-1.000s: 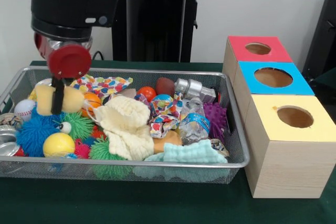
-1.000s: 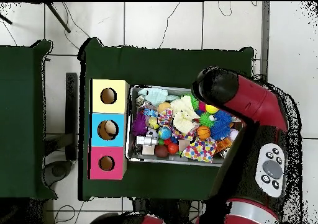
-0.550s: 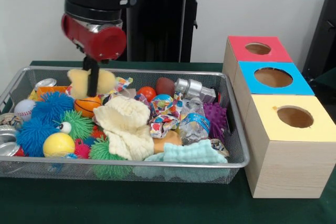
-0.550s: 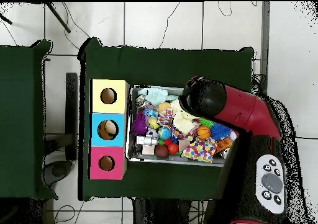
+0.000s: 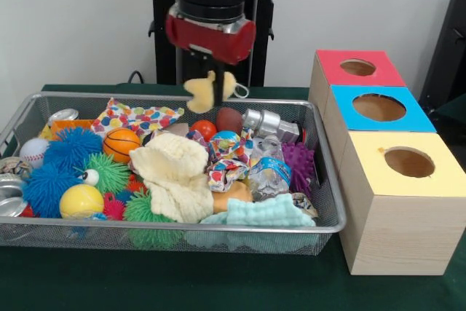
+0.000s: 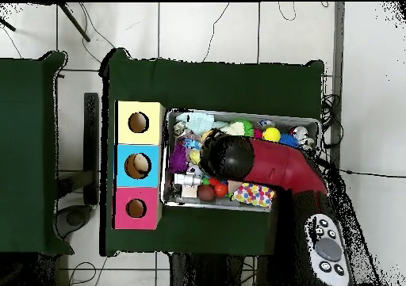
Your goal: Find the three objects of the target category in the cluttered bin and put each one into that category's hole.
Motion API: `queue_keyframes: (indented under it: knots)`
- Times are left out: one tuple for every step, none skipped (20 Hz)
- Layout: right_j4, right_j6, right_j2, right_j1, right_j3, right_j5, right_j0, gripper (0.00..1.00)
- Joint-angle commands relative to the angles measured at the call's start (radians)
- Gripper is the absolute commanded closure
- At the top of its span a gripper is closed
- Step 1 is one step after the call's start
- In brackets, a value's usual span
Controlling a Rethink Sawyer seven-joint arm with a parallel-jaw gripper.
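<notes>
I see my gripper (image 5: 212,89) pinching a soft pale-yellow sponge piece (image 5: 207,89) above the middle of the silver wire-mesh bin (image 5: 175,234)

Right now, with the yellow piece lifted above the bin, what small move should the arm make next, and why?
Probably carry on sideways toward the boxes. The gripper holds the yellow sponge-like piece clear above the wire bin, over its middle, not yet over any hole. Which hole suits it cannot be told here.
</notes>
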Motion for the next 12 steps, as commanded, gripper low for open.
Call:
queue_keyframes:
  knots:
    - [-0.103,-0.201,0.174,-0.071,0.222,-0.075,0.001,1.0]
    - [-0.116,-0.183,0.167,-0.079,0.223,-0.074,0.015,1.0]
    - [-0.122,-0.174,0.168,-0.086,0.234,-0.07,0.022,1.0]
    - [-0.129,-0.164,0.168,-0.093,0.245,-0.066,0.029,1.0]
    - [-0.138,-0.156,0.171,-0.103,0.264,-0.071,0.036,1.0]
    - [-0.142,-0.147,0.175,-0.111,0.283,-0.077,0.038,1.0]
    - [-0.145,-0.138,0.179,-0.12,0.302,-0.082,0.04,1.0]
    - [-0.149,-0.128,0.184,-0.128,0.321,-0.088,0.042,1.0]
    - [-0.149,-0.123,0.191,-0.14,0.343,-0.093,0.044,1.0]
    - [-0.152,-0.11,0.191,-0.15,0.362,-0.104,0.05,1.0]
    - [-0.156,-0.097,0.192,-0.159,0.382,-0.116,0.058,1.0]
    - [-0.164,-0.082,0.191,-0.162,0.4,-0.136,0.065,1.0]
